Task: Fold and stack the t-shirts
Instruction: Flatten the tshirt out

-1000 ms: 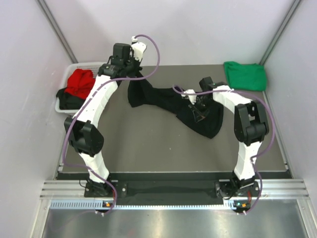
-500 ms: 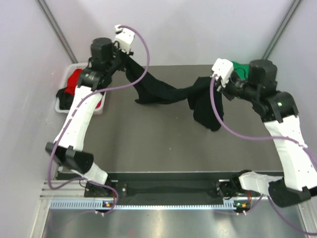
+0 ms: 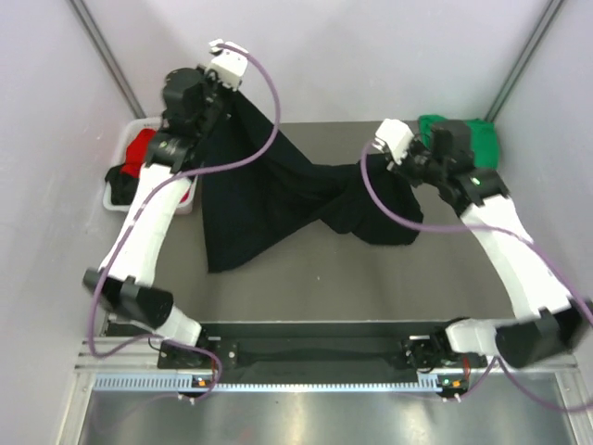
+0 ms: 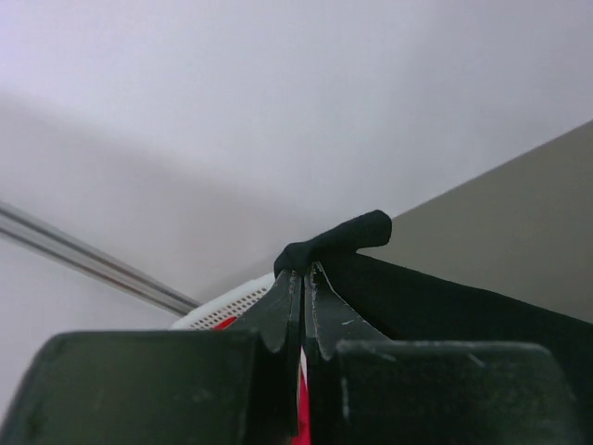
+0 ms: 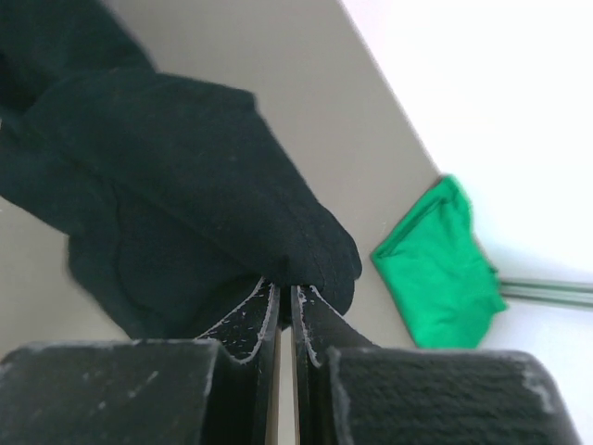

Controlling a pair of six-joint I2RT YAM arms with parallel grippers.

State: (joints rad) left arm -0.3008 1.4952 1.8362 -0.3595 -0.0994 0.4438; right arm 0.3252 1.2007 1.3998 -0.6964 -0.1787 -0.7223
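Top external: L hand (image 3: 225,95), R hand (image 3: 400,167) pinch 1 black tee (image 3: 269,199).

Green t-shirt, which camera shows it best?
Right wrist: the green t-shirt lies folded and unobstructed. Top external has the right arm covering part of it. Left wrist doesn't show it.

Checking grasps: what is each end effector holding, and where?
Left end effector and right end effector each pinch a bunched edge of the black t-shirt.

We are wearing white shells and black joints on left arm (image 3: 151,211) and right arm (image 3: 508,248), trailing purple cables (image 3: 277,106) behind the wrists, showing scuffed black fingers (image 4: 282,313).
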